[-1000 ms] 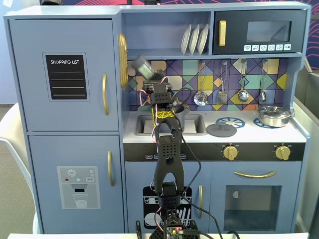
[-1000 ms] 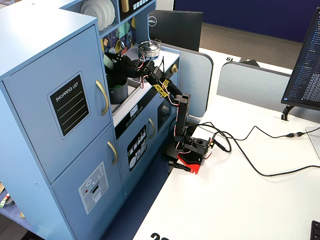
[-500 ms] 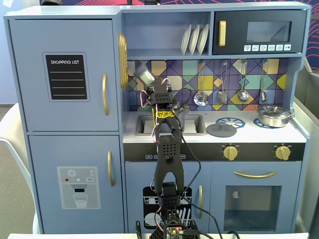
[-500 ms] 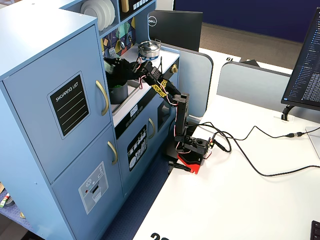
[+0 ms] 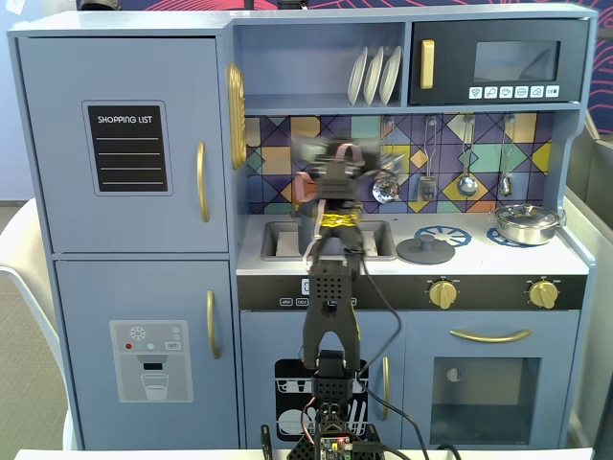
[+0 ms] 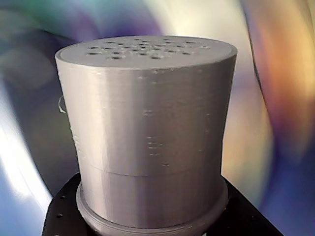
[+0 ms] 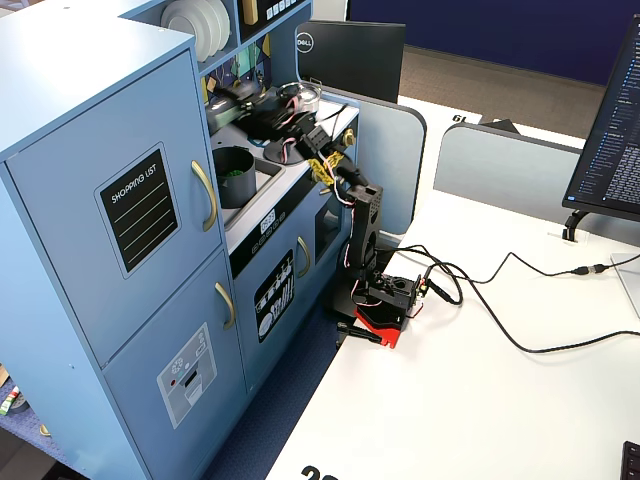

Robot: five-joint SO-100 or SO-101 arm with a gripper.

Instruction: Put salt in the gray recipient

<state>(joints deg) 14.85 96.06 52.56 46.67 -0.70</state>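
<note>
We judge the task about midway. The salt [image 6: 147, 132] fills the wrist view, cap with its holes toward us, seated against the dark pincer base — so we take it as gripped, though the fingers themselves are hidden and their opening cannot be read. In a fixed view the arm [image 7: 330, 165] reaches over the counter [image 7: 262, 215], and the pot [image 7: 233, 176] sits in the sink just below it, something green inside. Still left — finish shaking the shaker over the pot and take it away. Whether any salt has fallen, we cannot tell.
</note>
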